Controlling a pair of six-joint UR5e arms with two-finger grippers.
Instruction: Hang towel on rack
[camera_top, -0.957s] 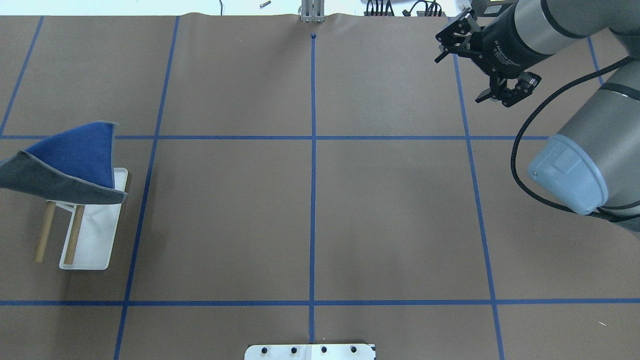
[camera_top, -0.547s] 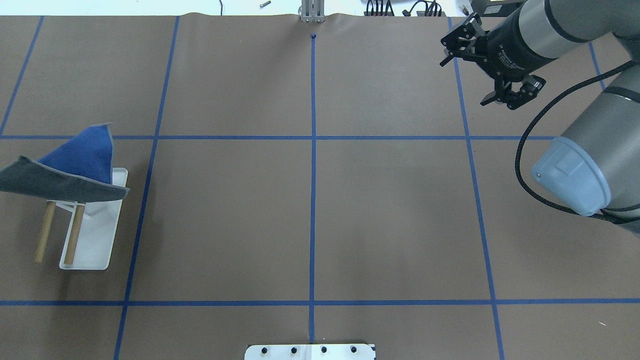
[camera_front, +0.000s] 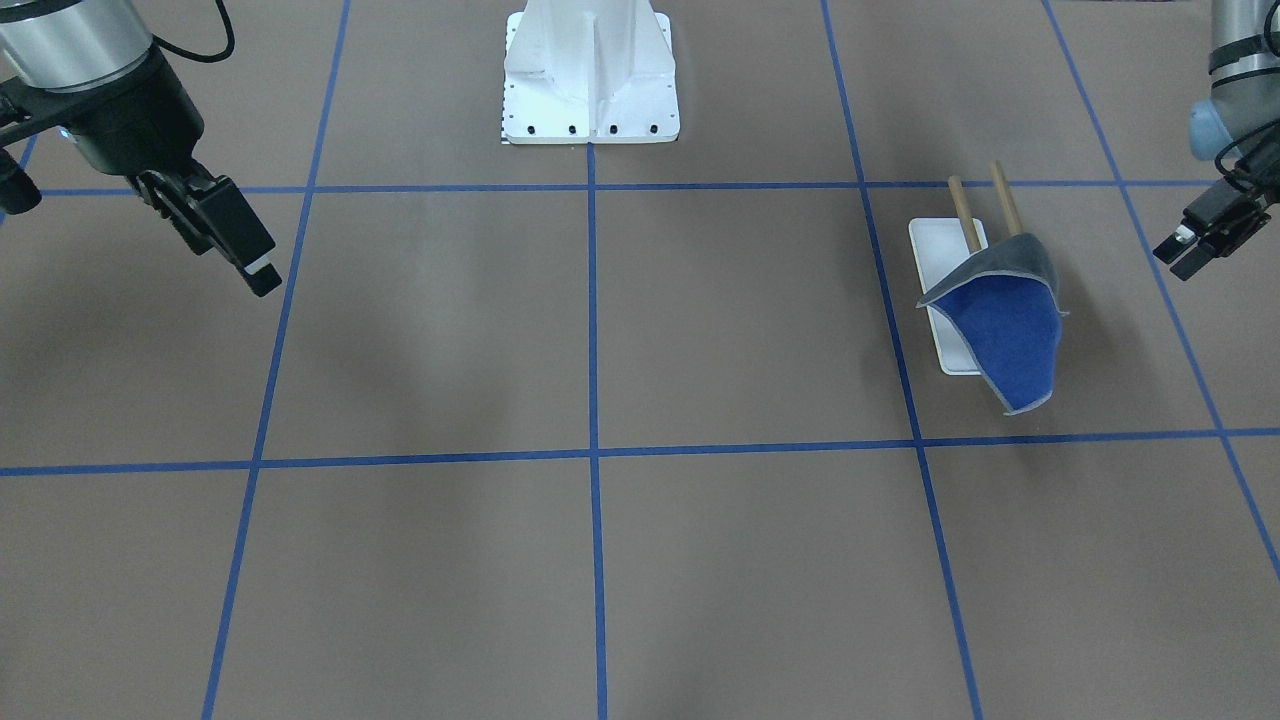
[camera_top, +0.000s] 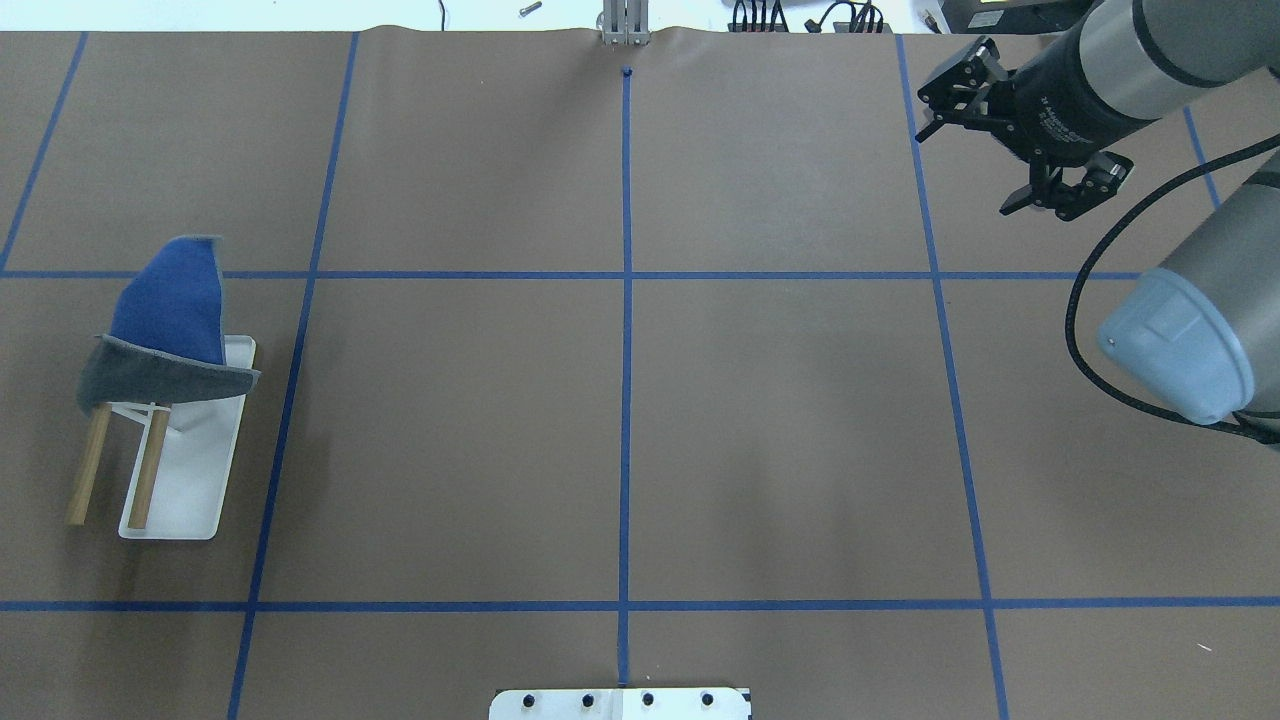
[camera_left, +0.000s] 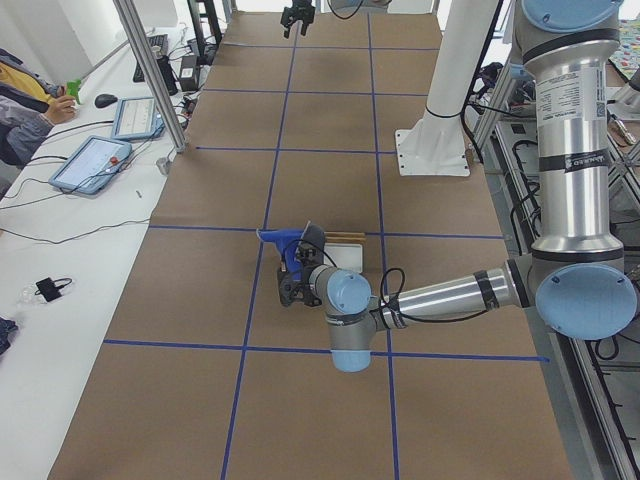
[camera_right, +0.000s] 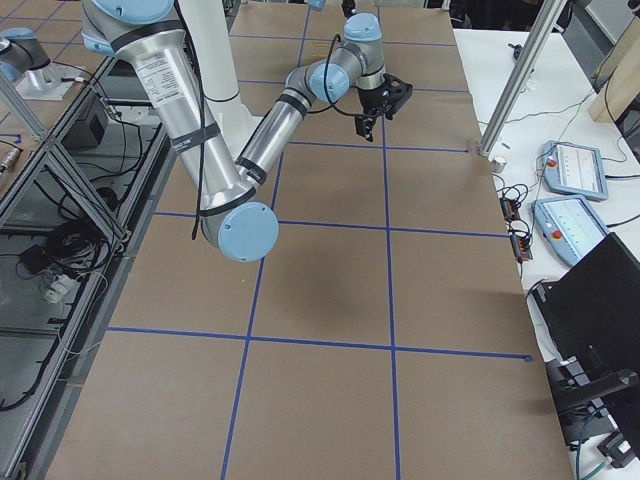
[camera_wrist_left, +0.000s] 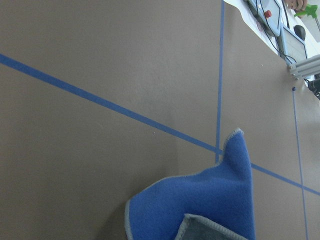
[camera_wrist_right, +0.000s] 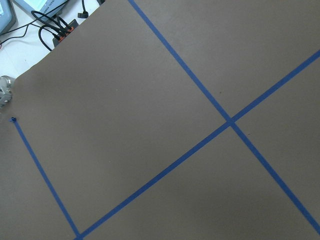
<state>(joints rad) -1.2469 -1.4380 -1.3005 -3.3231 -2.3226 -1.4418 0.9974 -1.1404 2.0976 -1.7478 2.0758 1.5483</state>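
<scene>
The towel (camera_top: 168, 315), blue side up with a grey fold, hangs over the far end of the rack's two wooden rods (camera_top: 148, 470). It hides that end of the rack and its upright. The rack's white tray base (camera_top: 190, 490) lies at the table's left. In the front view the towel (camera_front: 1008, 325) hangs free over the rack (camera_front: 935, 250). My left gripper (camera_front: 1182, 254) is beside it, apart from the cloth, open and empty. The left wrist view shows the towel (camera_wrist_left: 210, 197) below. My right gripper (camera_top: 962, 172) is open and empty at the far right.
The white bolted robot pedestal (camera_front: 590, 80) stands at the table's near middle edge. Blue tape lines (camera_top: 626, 350) cross the brown table cover. Tablets and cables (camera_left: 95, 160) lie on the white bench beyond the table's far edge.
The towel's grey corner, stretched out to the left edge before, has dropped and now hangs on the rods. The left gripper has let go. The right gripper has moved to the right.
</scene>
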